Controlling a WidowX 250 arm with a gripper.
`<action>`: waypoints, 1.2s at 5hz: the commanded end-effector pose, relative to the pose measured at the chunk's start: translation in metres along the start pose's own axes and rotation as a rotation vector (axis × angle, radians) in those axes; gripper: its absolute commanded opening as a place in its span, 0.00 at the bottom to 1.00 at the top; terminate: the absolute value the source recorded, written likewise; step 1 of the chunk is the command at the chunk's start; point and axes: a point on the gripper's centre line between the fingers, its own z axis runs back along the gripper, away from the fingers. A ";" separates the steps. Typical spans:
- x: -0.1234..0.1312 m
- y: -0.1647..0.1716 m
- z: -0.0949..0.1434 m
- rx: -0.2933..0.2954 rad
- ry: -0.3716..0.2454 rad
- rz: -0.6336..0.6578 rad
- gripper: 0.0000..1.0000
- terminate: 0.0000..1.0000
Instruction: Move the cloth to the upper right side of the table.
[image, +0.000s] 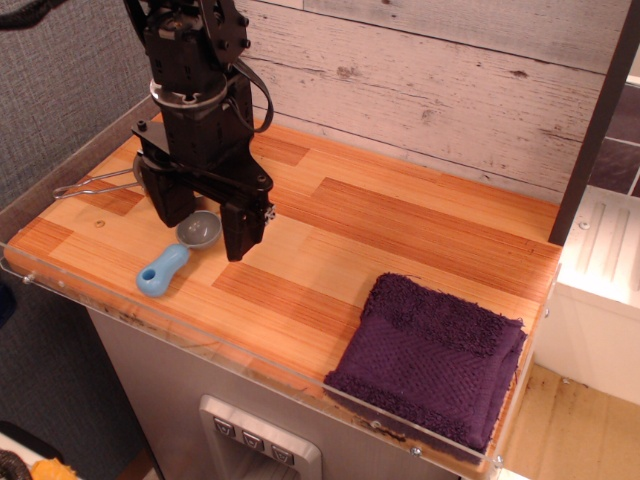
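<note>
Nearest the lens: dark purple terry cloth (430, 360), folded pad, sitting at the front right corner of the striped wooden butcher-block bench (400, 220). Nothing grasped; my black hand (205, 225) hangs wide and empty over the left side, well apart from it. Step: approach. Next I must cross right, drop onto the cloth, pinch. Count: one bench, one cloth, one blue plastic scoop (172, 261), one wire utensil (95, 184).

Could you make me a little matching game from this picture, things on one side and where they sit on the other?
Things:
1. cloth
2. blue scoop
3. gripper
4. wire utensil

Places:
A. far left edge of the table
B. near right corner
C. open, hanging just above the scoop's bowl
D. near left, handle pointing at the front rim

Pairs: 1-B, 2-D, 3-C, 4-A
</note>
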 end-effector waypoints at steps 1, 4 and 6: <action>0.000 0.000 0.000 0.000 0.000 0.000 1.00 0.00; 0.009 -0.120 0.006 -0.046 -0.080 -0.066 1.00 0.00; 0.020 -0.156 -0.023 -0.035 -0.056 0.003 1.00 0.00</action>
